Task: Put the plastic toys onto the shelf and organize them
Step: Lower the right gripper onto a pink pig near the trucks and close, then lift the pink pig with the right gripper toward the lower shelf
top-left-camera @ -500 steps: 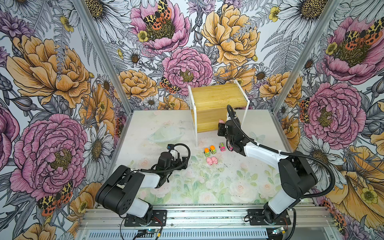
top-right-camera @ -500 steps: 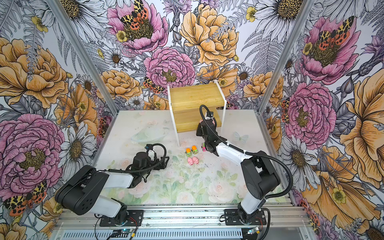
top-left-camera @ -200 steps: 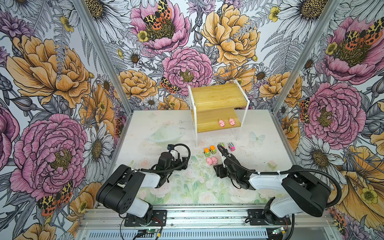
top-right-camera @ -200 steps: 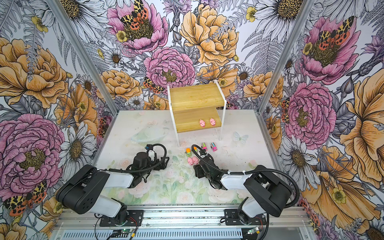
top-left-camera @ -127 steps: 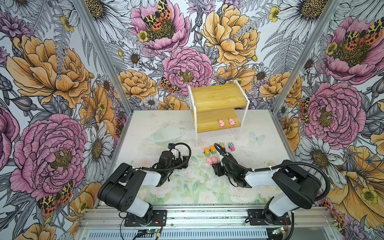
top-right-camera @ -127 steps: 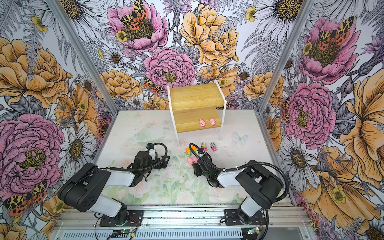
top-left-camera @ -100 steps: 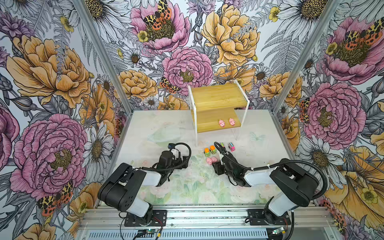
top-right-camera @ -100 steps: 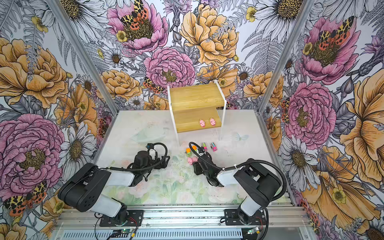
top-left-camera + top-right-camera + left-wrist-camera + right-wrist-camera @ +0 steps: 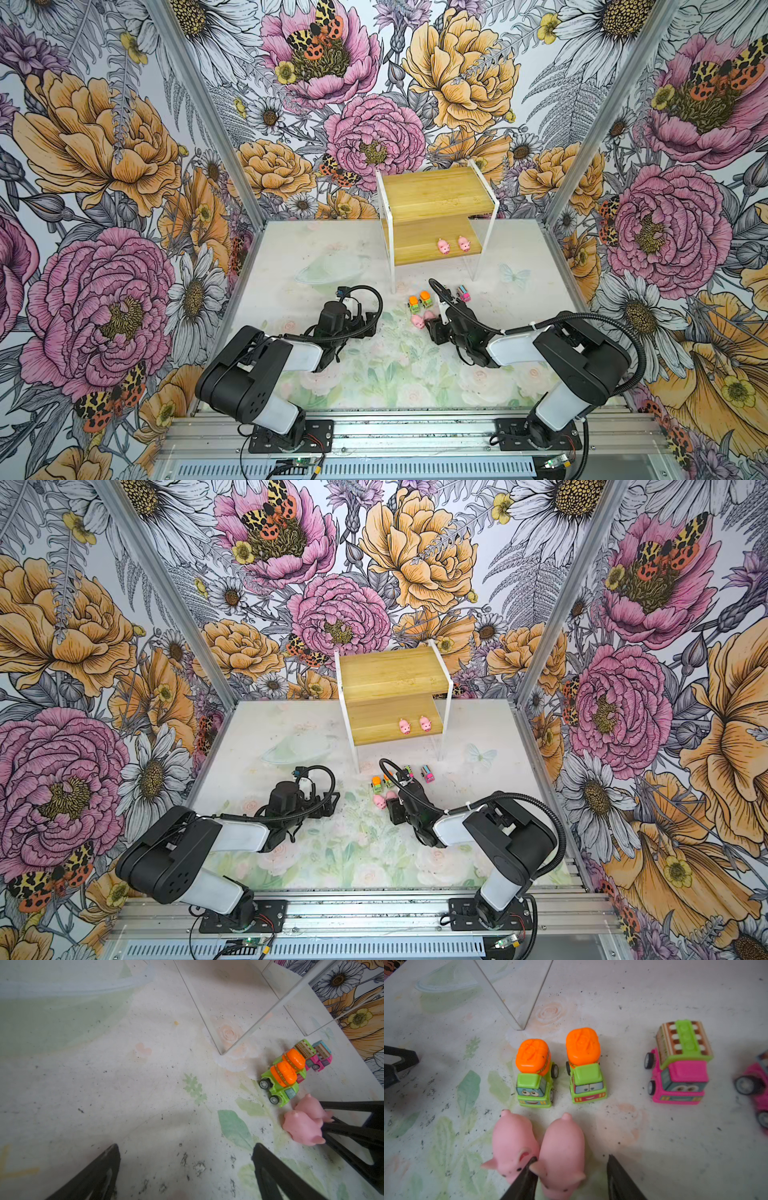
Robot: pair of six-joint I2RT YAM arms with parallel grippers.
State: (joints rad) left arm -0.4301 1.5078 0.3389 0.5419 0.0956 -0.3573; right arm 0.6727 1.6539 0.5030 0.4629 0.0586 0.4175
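- Straddling a pink pig point(image 9: 562, 1147) with the right gripper point(image 9: 571, 1158), jaws parted and not yet pinching it.
- Wedging one finger point(image 9: 527, 1176) between that pig and a second pig point(image 9: 512, 1142) pressed alongside.
- Facing two green trucks point(image 9: 534, 1076) parked side by side just beyond the pigs, with two pink trucks point(image 9: 681, 1064) standing off to one side.
- Holding the left gripper point(image 9: 186, 1145) spread wide over bare table point(image 9: 104, 1084), gripping nothing.
- Showing the shelf point(image 9: 432, 195) at the back, carrying two more pigs point(image 9: 444, 247) side by side on its lower board.
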